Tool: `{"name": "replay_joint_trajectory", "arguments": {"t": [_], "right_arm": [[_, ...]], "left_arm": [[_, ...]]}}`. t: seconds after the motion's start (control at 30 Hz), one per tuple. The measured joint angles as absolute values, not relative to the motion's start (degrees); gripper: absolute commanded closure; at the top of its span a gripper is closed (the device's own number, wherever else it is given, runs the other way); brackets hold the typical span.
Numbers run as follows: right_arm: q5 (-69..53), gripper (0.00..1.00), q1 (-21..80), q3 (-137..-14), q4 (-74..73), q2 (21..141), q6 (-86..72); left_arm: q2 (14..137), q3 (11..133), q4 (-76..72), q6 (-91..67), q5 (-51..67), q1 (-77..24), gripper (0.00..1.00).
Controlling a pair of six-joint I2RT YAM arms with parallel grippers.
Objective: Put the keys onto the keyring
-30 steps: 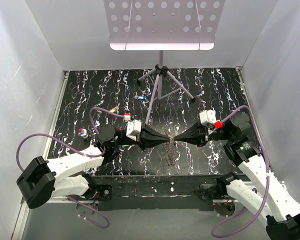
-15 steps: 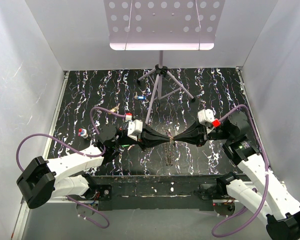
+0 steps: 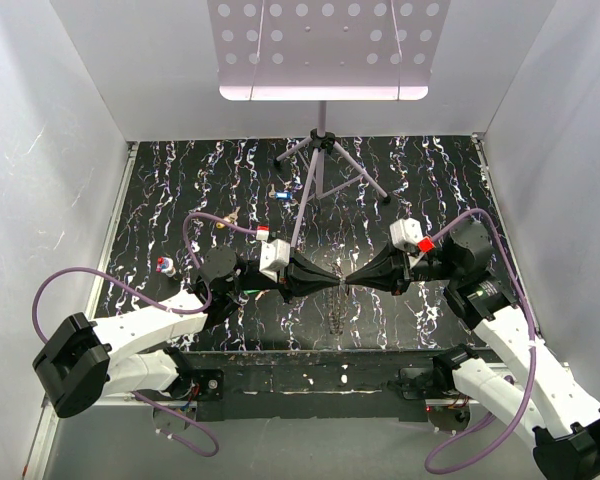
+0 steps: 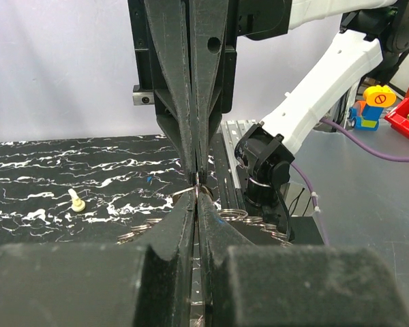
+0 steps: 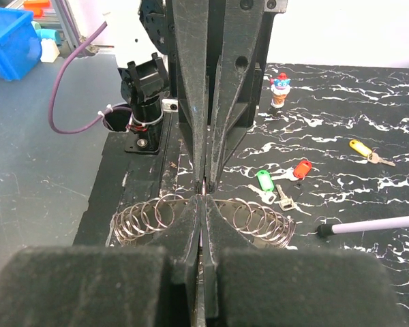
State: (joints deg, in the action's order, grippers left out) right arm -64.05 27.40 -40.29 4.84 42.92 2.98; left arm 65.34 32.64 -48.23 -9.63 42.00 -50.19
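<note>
Silvery wire keyring, coiled loops, near worktop front edge; we see left gripper slightly open and right gripper fully closed, tips meeting, held item unclear.

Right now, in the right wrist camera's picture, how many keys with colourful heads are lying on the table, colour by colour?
Green key: 1
Red key: 1
Yellow key: 1
Total: 3

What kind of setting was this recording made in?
Probably a lab robot work cell: white panel walls box in a black marbled tabletop, a tripod stand carries a perforated plate overhead, and a blue parts bin sits outside the enclosure.
</note>
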Motion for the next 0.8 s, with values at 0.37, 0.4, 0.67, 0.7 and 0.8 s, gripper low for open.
{"name": "replay_joint_trajectory", "arguments": {"t": [0.37, 0.4, 0.67, 0.7, 0.8], "right_arm": [[-63.5, 0.99, 27.9, -40.8, 1.8, 43.6, 4.8], [-63.5, 0.99, 27.9, -40.8, 1.6, 43.6, 4.8], [-63.1, 0.99, 28.2, -40.8, 0.4, 43.6, 5.3], [-63.1, 0.99, 28.2, -40.8, 0.3, 43.6, 5.4], [-63.1, 0.99, 28.2, -40.9, -0.1, 43.7, 5.6]], "left_arm": [[65.0, 33.6, -44.1, -8.3, 42.2, -50.0, 1.0], [64.9, 33.6, -43.7, -8.2, 42.2, -50.0, 1.0], [64.7, 34.2, -41.5, -7.5, 42.4, -50.0, 1.0], [64.7, 34.3, -41.0, -7.4, 42.4, -50.0, 1.0], [64.7, 34.7, -40.1, -7.2, 42.5, -50.0, 1.0]]}}
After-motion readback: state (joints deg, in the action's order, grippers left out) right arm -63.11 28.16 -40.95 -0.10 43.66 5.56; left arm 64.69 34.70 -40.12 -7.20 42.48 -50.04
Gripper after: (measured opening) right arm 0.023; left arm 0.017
